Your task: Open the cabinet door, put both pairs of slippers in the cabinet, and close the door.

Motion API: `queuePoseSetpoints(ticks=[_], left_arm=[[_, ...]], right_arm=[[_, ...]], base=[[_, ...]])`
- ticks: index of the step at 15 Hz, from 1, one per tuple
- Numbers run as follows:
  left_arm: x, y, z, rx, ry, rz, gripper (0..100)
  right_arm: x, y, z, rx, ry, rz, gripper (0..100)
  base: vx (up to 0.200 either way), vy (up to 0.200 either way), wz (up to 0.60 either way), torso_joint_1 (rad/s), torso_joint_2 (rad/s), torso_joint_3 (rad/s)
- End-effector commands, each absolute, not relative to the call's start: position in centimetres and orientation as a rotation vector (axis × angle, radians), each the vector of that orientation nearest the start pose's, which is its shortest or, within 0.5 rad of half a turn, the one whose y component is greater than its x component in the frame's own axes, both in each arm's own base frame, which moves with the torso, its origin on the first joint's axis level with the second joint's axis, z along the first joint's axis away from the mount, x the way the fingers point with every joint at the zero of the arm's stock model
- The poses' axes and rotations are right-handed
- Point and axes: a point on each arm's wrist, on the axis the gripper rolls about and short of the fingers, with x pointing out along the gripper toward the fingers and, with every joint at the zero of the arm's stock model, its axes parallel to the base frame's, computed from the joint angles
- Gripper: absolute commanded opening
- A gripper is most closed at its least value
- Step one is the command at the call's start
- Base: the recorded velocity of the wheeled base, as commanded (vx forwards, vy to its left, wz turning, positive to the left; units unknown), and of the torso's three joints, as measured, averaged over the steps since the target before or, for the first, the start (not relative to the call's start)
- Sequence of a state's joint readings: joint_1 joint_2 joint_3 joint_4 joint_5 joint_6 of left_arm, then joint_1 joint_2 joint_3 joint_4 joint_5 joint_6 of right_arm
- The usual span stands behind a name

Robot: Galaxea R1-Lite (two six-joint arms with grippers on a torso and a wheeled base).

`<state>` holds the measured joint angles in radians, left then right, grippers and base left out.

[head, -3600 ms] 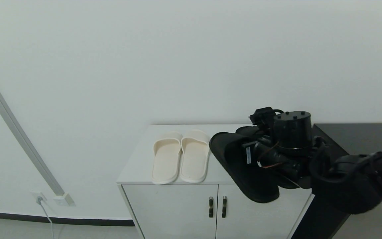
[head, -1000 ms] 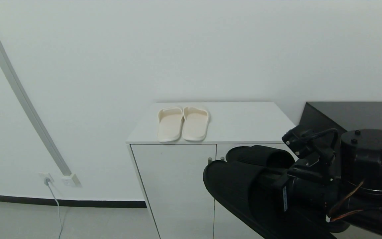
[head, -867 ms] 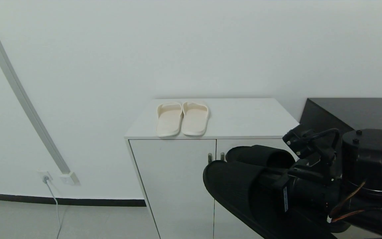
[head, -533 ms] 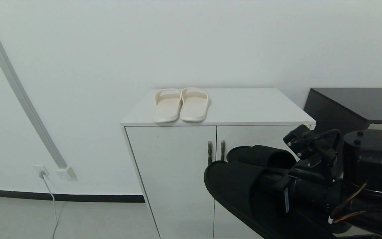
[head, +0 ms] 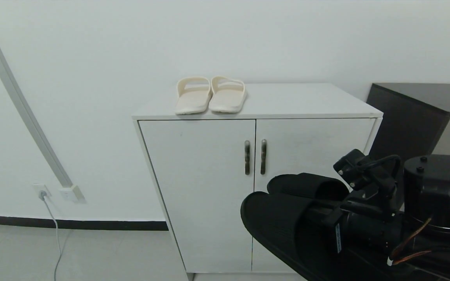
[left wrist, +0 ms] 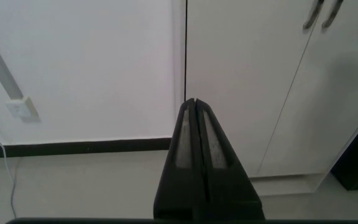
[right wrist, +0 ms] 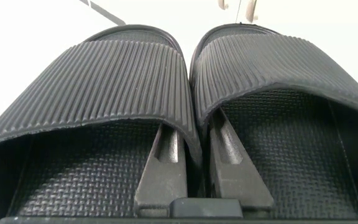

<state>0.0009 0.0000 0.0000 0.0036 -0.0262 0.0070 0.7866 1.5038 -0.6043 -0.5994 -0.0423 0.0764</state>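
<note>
Moved: the head camera has sunk, so the cabinet (head: pixel 193 175) shows more of its front. The black slippers (head: pixel 287 210), up by the right end of its top 3.6 s ago, now hang low before the right door (head: pixel 311 140).
Right gripper (right wrist: pixel 194 163): clamped on the black slippers, 1 finger inside each, pinching their 2 touching inner walls under the straps.
Left gripper (left wrist: pixel 194 115): fingers pressed together on nothing, low and left of the cabinet front.
Cream slippers (head: pixel 210 95): on the cabinet top, left of centre, side by side and touching, heels at the near edge.
Handling: probably light, soft foam that bends. The ribbed straps and studded soles should resist slipping.
Hold: the same pinch on the joined inner walls looks right for the cream pair.
Doors: both shut, with 2 slim upright handles (head: pixel 247 157) at the centre seam. They look stiff and narrow.
Surface: smooth white top, flat.
Room: white wall, grey floor, dark skirting, socket (head: pixel 40 192) with a cable low on the left, black furniture (head: pixel 408 125) just right of the cabinet.
</note>
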Motion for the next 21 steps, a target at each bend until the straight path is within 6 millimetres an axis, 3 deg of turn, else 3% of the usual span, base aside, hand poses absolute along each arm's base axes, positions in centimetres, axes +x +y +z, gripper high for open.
queuePoseSetpoints(ticks=[1, 7, 8, 17, 19, 21], left_arm=[[-2.3, -0.1, 7.5, 0.008, 0.003, -0.026, 0], [-2.3, -0.1, 7.5, 0.006, 0.005, -0.026, 0], [-2.3, -0.1, 7.5, 0.005, 0.003, -0.025, 100], [-2.2, 0.0, 7.7, 0.015, 0.014, 0.004, 100], [-1.3, 0.0, 13.7, -0.025, 0.027, -0.052, 100], [1.0, -0.4, 15.4, -0.032, 0.134, -0.191, 100]], right_arm=[[17.5, 17.4, 17.7, -0.054, 0.315, 0.725, 0], [17.7, 17.6, 17.2, -0.064, 0.336, 0.723, 0], [17.7, 17.6, 17.2, -0.064, 0.336, 0.721, 0], [17.5, 17.4, 17.0, -0.085, 0.334, 0.729, 0], [17.3, 17.3, 16.7, -0.09, 0.343, 0.731, 0], [17.3, 17.3, 16.6, -0.107, 0.335, 0.736, 0]], base=[[0.0, 0.0, 0.0, -0.119, 0.46, 0.339], [0.0, 0.0, 0.0, -0.075, 0.45, 0.376], [0.0, 0.0, 0.0, -0.002, 0.4, 0.369], [0.0, 0.0, 0.0, 0.001, 0.01, 0.007], [0.0, 0.0, 0.0, -0.01, 0.11, 0.127], [0.0, 0.0, 0.0, 0.001, 0.03, 0.033]])
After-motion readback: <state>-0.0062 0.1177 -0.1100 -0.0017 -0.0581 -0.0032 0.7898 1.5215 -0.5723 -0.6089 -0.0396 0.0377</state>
